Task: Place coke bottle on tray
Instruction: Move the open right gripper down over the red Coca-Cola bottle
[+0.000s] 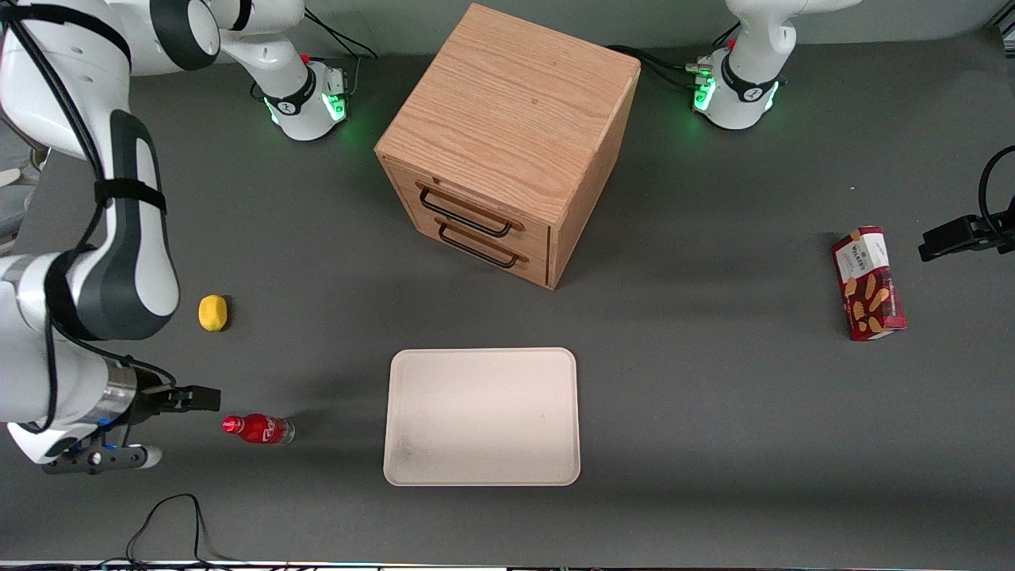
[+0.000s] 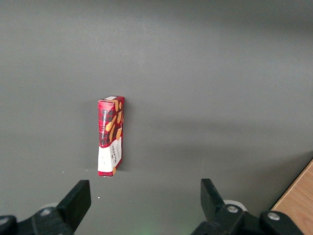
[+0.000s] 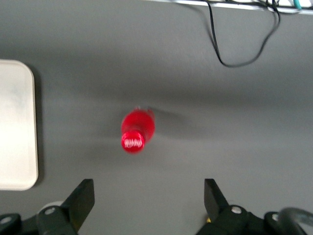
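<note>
The coke bottle [image 1: 258,429], small and red with a red cap, stands upright on the grey table. Its cap points up; my gripper [image 1: 189,427] hovers open a short way off at the working arm's end of the table. Nothing is between the fingers. In the right wrist view the coke bottle [image 3: 137,129] shows cap-first ahead of the open gripper [image 3: 148,191], apart from it. The cream-white tray [image 1: 481,468] lies flat and bare beside the bottle, toward the table's middle; a strip of the tray [image 3: 17,132] also shows in the wrist view.
A wooden two-drawer cabinet [image 1: 507,143] stands farther from the front camera than the tray. A yellow lemon [image 1: 212,312] lies near the working arm. A red snack box [image 1: 868,283] lies toward the parked arm's end. Black cables [image 1: 166,523] run along the table's front edge.
</note>
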`<action>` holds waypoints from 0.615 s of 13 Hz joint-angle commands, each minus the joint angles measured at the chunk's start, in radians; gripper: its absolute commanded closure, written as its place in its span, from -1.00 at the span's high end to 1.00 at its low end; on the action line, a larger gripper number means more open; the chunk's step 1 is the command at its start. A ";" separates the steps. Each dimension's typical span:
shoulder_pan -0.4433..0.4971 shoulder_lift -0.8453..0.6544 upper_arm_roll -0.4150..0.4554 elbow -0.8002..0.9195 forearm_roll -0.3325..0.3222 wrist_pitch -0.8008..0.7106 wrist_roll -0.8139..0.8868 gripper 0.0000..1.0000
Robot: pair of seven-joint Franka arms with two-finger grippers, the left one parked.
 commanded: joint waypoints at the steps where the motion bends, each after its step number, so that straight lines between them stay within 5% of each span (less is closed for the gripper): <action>1: 0.002 0.056 0.026 0.057 -0.016 0.053 0.016 0.98; 8: 0.002 0.129 0.051 0.052 -0.016 0.090 0.014 0.95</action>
